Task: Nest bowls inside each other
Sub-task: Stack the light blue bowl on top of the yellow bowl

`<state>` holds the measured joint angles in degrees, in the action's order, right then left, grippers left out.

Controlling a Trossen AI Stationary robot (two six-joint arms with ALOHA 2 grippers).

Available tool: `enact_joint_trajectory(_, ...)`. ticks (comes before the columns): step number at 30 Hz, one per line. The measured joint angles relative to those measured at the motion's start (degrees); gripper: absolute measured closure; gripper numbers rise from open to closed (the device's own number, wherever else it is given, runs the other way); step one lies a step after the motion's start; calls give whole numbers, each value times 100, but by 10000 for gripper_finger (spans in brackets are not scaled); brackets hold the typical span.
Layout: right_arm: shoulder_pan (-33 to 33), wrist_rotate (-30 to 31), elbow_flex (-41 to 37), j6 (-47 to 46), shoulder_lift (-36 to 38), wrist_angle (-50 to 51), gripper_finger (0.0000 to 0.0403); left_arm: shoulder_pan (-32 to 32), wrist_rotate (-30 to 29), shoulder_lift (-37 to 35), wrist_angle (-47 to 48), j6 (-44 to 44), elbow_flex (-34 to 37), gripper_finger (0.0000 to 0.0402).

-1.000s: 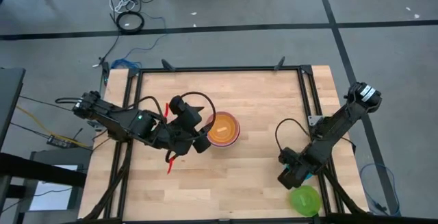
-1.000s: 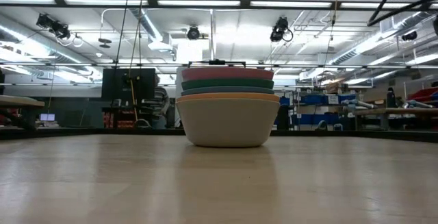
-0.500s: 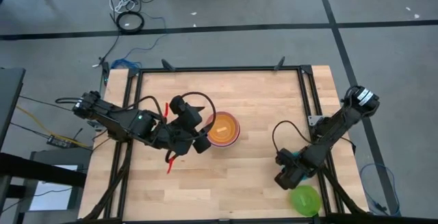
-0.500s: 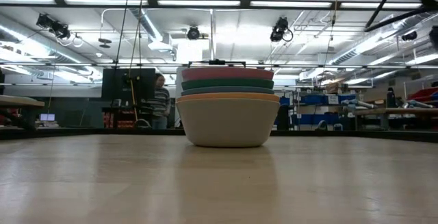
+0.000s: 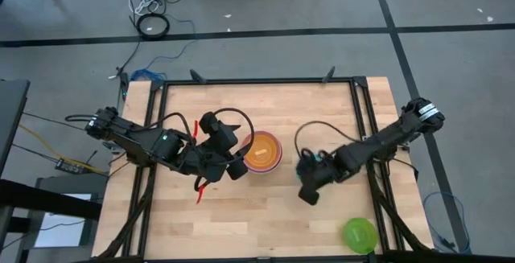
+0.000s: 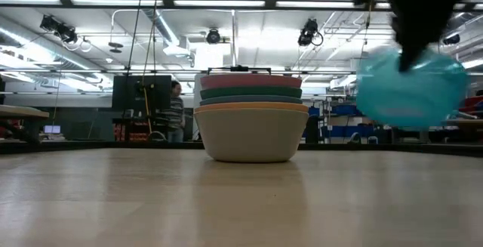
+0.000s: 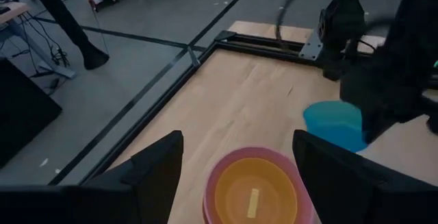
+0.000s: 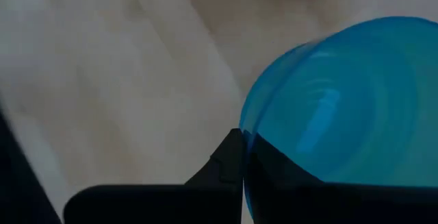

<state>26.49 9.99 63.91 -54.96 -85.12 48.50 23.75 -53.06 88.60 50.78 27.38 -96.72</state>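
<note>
On the worktop [image 5: 322, 110]: one stack of nested bowls, one loose bowl, one bowl held in the air.
Nested stack [image 5: 262, 152]: near the middle of the worktop; orange bowl [image 7: 255, 195] on top inside a pink bowl [image 7: 217, 176]; the low view shows teal, orange and grey-white rims below, with the grey-white bowl [image 6: 251, 136] at the bottom.
Right end effector [image 5: 308, 184]: closed on the rim of the cyan bowl [image 8: 356, 107], which hangs clear of the worktop, right of the stack and apart from it; the low view shows it raised, about level with the stack's upper half.
Left end effector [image 5: 239, 166]: fingers [image 7: 154, 172] spread open, holding nothing, just beside the stack on its left.
Lime green bowl [image 5: 359, 235]: by the worktop's front right corner, well apart from the stack.
Background: a person [image 6: 175, 111] stands in the room beyond the worktop.
</note>
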Motion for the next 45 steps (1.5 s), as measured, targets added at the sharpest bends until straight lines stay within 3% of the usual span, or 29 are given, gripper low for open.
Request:
enact_joint_trajectory(8, -565, 149, 1543, 1967, -198, 17, 403, -59, -2, 0, 11, -166, 0, 117)
enact_joint_trajectory(15, -1118, -552, 2617, 3313, -1283, 28, 403, -87, -4, 0, -7, -166, 0, 117)
enact_joint_trajectory(21, -1378, -716, 3282, 4036, -2012, 101, 403, -85, 94, -1, -27, -162, -20, 117)
enact_joint_trajectory(25, -1559, -721, 3254, 4162, -2095, 129, 403, -70, 326, -87, -13, -142, -22, 117)
enact_joint_trajectory(37, -1963, -744, 2603, 4250, -2074, -279, 403, 204, 191, -292, -69, 8, -24, 117)
enact_joint_trajectory(45, -2029, -1200, 2259, 4208, -2070, -378, 395, 247, 125, -286, -68, 9, -24, 117)
